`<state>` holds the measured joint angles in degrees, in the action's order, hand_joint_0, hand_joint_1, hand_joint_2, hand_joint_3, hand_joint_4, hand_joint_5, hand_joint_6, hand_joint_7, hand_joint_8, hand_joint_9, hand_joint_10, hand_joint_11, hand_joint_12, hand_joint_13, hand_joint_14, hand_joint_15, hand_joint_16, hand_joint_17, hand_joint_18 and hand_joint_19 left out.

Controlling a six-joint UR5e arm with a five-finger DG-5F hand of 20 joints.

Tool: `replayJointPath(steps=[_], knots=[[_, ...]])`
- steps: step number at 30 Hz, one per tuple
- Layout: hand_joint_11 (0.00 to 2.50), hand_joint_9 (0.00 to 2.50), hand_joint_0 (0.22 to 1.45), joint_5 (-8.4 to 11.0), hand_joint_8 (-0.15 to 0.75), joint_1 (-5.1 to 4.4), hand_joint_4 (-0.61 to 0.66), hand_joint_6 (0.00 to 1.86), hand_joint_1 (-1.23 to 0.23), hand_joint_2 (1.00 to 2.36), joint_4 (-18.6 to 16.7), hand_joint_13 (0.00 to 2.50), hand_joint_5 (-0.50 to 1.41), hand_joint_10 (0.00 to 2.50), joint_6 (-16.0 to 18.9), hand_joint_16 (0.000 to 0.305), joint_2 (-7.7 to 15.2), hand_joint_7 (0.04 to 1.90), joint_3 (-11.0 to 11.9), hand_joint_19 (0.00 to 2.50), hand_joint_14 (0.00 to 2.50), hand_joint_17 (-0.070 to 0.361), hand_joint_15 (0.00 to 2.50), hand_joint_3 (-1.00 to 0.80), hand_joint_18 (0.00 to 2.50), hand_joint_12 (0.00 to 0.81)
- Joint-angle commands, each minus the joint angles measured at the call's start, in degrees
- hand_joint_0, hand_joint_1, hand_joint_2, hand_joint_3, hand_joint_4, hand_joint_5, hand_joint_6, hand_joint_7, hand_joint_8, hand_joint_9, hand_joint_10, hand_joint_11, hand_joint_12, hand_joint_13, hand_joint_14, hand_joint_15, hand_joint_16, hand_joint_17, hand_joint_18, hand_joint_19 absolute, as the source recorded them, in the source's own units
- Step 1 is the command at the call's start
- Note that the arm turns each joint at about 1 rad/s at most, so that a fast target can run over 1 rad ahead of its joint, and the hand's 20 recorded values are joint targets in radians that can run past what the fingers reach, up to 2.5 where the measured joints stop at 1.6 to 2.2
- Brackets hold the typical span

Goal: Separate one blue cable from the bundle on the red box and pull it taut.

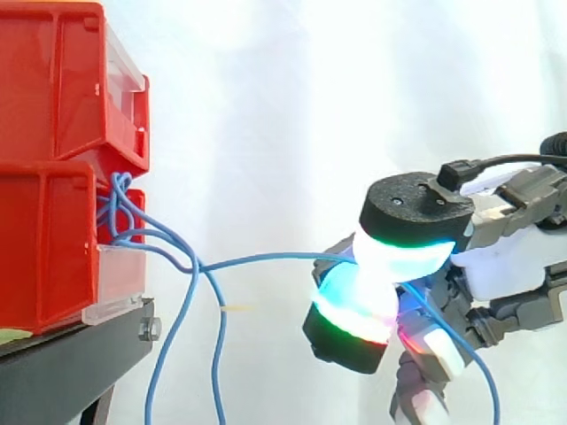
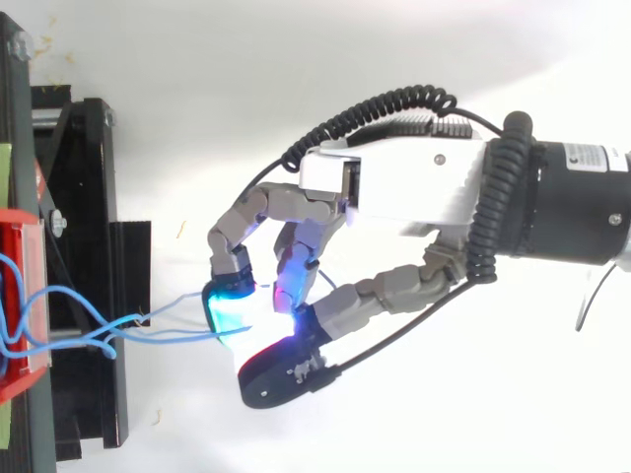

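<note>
One blue cable (image 1: 266, 258) was pinched in the hand (image 2: 394, 192), clamped between the glowing pads of its curled thumb and fingertips (image 1: 403, 252). In the side view the upper pad glowed white, cyan and green, and the pad beneath it glowed cyan, green and red. The two pressed together with the cable passing between them. The remaining fingers were bent loosely and touched nothing.

The hand was stretched out roughly level, its fingertips leading and its wrist trailing behind. From the top view the palm faced sideways, with the thumb reaching round from one side to meet the fingers.

Ahead of the fingertips, the held cable ran almost level, with a slight bow, to the bundle (image 1: 120, 217) on the front of the red box (image 1: 44, 248), well beyond the hand. Behind the pads, on the wrist side, its free end drooped down below the palm. Other loose strands (image 1: 182, 354) hung from the bundle, below and ahead of the hand. The red box sat on a black stand (image 1: 71, 363), under an upper red bin (image 1: 53, 80).
</note>
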<state>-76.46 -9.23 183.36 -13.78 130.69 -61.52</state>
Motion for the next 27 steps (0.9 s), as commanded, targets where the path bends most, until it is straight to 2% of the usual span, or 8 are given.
replayJointPath(steps=[1, 9, 18, 22, 25, 27], knots=[[0.5, 1.25, 0.64, -0.18, 0.186, 0.18, 0.01, 0.88, -0.73, 1.01, 1.91, 0.9, -0.02, 0.02, -0.11, 0.042, -0.43, 0.96, 0.0, 0.63, 0.02, 0.094, 0.55, -0.33, 0.6, 0.335], [0.47, 1.26, 0.64, -0.27, 0.205, 0.88, 0.01, 0.87, -0.72, 1.01, 4.81, 0.91, -0.01, 0.02, 0.07, 0.046, -1.66, 0.98, 0.0, 0.63, 0.02, 0.104, 0.54, -0.34, 0.59, 0.356], [0.49, 1.24, 0.65, 0.26, 0.204, 1.14, 0.02, 0.87, -0.7, 1.01, 2.88, 0.87, -0.02, 0.02, 3.58, 0.044, -1.66, 0.98, 0.0, 0.63, 0.02, 0.1, 0.54, -0.37, 0.56, 0.347], [0.49, 1.23, 0.65, 1.23, 0.198, 1.23, 0.02, 0.87, -0.7, 1.01, -0.9, 0.86, -0.02, 0.02, 4.64, 0.044, -1.66, 0.98, -0.09, 0.63, 0.02, 0.1, 0.55, -0.38, 0.56, 0.346], [0.5, 1.24, 0.65, 2.02, 0.206, 1.23, 0.02, 0.87, -0.7, 1.01, -5.21, 0.86, -0.02, 0.02, 4.55, 0.044, -1.66, 0.98, 0.0, 0.63, 0.02, 0.1, 0.54, -0.38, 0.56, 0.345], [0.5, 1.23, 0.65, 2.02, 0.203, 1.23, 0.03, 0.87, -0.7, 1.01, -6.35, 0.86, -0.02, 0.02, 4.29, 0.044, -1.66, 0.98, -0.09, 0.63, 0.02, 0.099, 0.55, -0.38, 0.55, 0.345]])
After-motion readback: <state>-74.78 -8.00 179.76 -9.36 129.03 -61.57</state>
